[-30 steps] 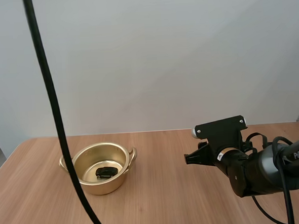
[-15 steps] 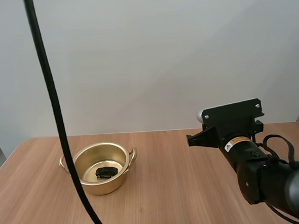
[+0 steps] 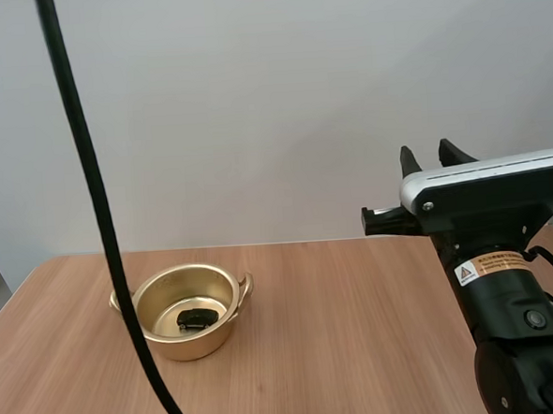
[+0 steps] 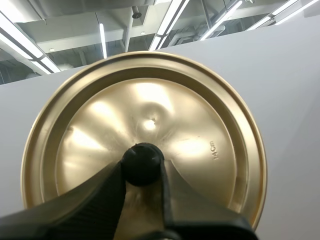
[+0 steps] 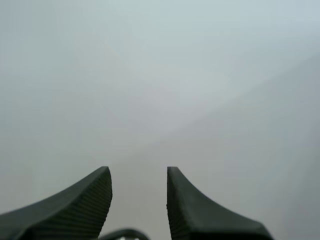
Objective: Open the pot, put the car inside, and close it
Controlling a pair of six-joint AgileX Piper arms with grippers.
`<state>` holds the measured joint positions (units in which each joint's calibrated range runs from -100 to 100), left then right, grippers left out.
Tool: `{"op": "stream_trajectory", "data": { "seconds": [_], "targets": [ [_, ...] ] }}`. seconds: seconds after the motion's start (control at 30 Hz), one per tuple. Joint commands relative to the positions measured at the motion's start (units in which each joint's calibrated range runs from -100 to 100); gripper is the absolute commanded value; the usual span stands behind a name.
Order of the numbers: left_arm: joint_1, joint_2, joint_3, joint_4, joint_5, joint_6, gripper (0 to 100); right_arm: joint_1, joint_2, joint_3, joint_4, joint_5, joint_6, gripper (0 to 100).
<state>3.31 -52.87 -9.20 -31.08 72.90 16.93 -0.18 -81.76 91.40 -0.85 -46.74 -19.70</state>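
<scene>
A golden pot (image 3: pixel 184 311) stands open on the wooden table (image 3: pixel 341 334) at the left, and a small black toy car (image 3: pixel 197 317) lies on its bottom. The golden lid (image 4: pixel 145 125) is held up in the air by its black knob (image 4: pixel 142 162), with my left gripper (image 4: pixel 142 172) shut on that knob. My right gripper (image 3: pixel 428 155) is raised high at the right, well away from the pot, its two fingers pointing up. In the right wrist view its fingers (image 5: pixel 102 192) stand apart with nothing between them, facing a plain grey wall.
The wooden table reaches from the pot across to the right arm, with bare wood between them. A plain grey wall stands behind the table's far edge.
My right arm has swung up and back from over the table's right side, and its gripper now points upward. The pot and the car have not moved.
</scene>
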Motion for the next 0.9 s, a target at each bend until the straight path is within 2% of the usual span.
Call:
{"op": "stream_trajectory", "data": {
  "seconds": [0.0,0.17,0.3,0.63,0.77,0.87],
  "targets": [
    [0.01,0.02,-0.04,-0.01,0.02,0.00,0,0.00,-11.79,0.06,0.07,-0.12,-0.05,60],
    [0.01,0.02,-0.04,-0.14,0.02,0.00,0,0.00,-18.24,0.06,0.07,-0.12,-0.05,60],
    [0.01,0.02,-0.04,-0.14,0.02,0.00,0,0.00,-18.24,0.18,0.85,-5.52,-0.05,60],
    [0.01,0.02,-0.04,-0.38,0.02,0.00,0,0.00,-18.24,0.18,1.48,-5.11,-0.05,60],
    [0.01,-0.83,-0.04,-0.16,0.02,0.00,0,0.00,-18.24,0.18,1.55,4.54,-0.05,60],
    [0.01,-1.25,-0.04,-0.26,-0.05,0.00,0,0.00,-18.24,0.18,2.85,22.18,-0.05,60]
  ]
}}
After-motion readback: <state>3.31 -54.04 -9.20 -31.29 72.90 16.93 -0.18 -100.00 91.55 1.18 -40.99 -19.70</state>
